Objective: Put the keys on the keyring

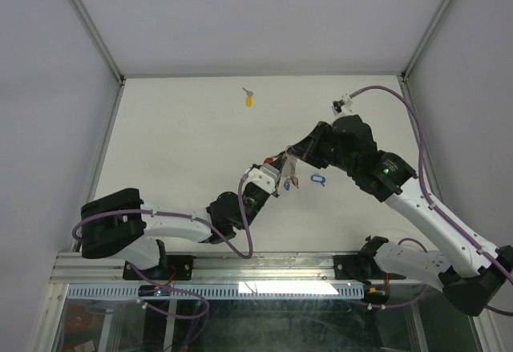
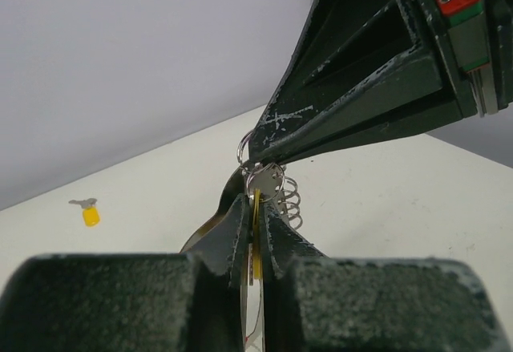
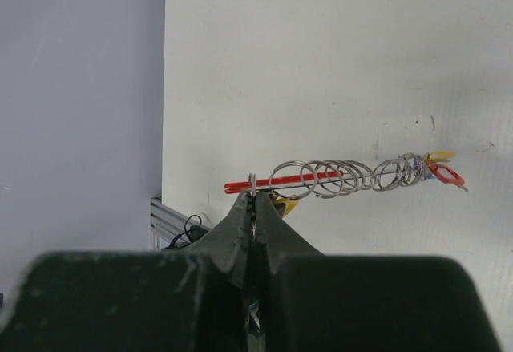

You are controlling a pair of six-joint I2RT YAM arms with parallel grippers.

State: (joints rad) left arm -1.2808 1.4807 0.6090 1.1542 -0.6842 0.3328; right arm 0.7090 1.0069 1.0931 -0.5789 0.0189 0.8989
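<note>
The keyring (image 3: pixel 345 177) is a chain of silver wire rings along a red strip (image 3: pixel 240 186), held above the table. Red, yellow and blue tags (image 3: pixel 442 172) hang at its far end. My right gripper (image 3: pixel 253 200) is shut on one end ring; in the top view it (image 1: pixel 291 166) meets the left gripper (image 1: pixel 276 180) at mid-table. My left gripper (image 2: pixel 255 208) is shut on a yellow-headed key (image 2: pixel 258 224), whose silver part (image 2: pixel 267 180) touches the rings (image 2: pixel 292 200). A blue key (image 1: pixel 318 180) lies just right of the grippers. A yellow key (image 1: pixel 249 99) lies far back.
The right gripper's dark fingers (image 2: pixel 361 103) fill the upper right of the left wrist view. The far yellow key also shows there, on the table at left (image 2: pixel 90 214). White walls close the table (image 1: pixel 184 151) on three sides. A metal rail (image 1: pixel 264 264) runs along the near edge.
</note>
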